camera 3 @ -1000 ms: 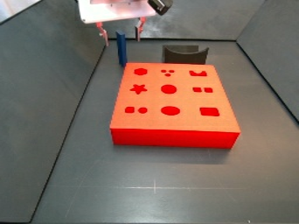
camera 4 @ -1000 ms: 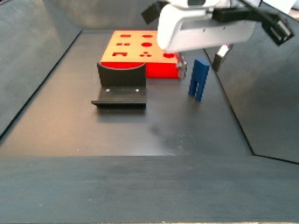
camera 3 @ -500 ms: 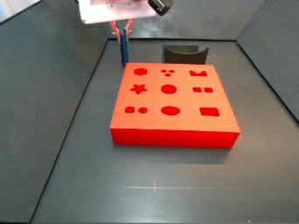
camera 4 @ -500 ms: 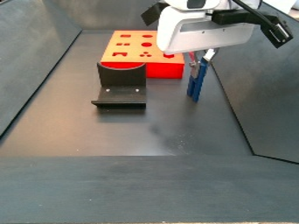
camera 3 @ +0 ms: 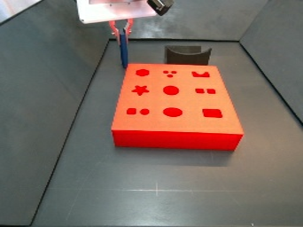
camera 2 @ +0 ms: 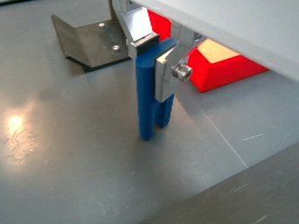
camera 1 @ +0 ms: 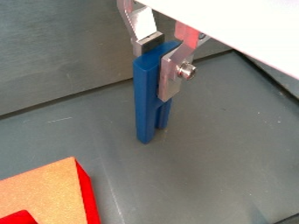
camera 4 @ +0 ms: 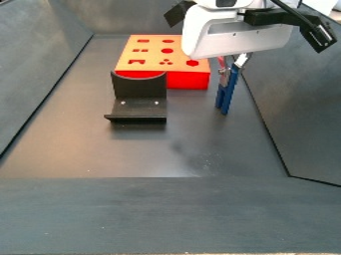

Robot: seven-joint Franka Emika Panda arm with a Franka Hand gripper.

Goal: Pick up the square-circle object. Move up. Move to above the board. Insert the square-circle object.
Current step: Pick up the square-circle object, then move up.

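The square-circle object, a slim blue peg [camera 1: 149, 96], stands upright on the grey floor with its two prongs down; it also shows in a wrist view [camera 2: 149, 96] and in both side views [camera 3: 122, 51] [camera 4: 225, 92]. My gripper [camera 1: 158, 57] is shut on the peg's upper end, one silver finger [camera 1: 176, 74] on each side; it shows in the same grip in a wrist view [camera 2: 158, 57]. In both side views the gripper [camera 3: 120, 34] [camera 4: 229, 68] is beside a corner of the red board [camera 3: 178, 111] [camera 4: 154, 52], not above it.
The dark fixture [camera 3: 183, 54] [camera 4: 138, 97] stands on the floor by the board's end, and shows in a wrist view [camera 2: 91, 39]. Corners of the board show in both wrist views [camera 1: 47, 192] [camera 2: 228, 66]. Grey walls enclose the floor.
The fingers have closed onto the peg's top since a second ago. The peg stands in the same spot on the floor.
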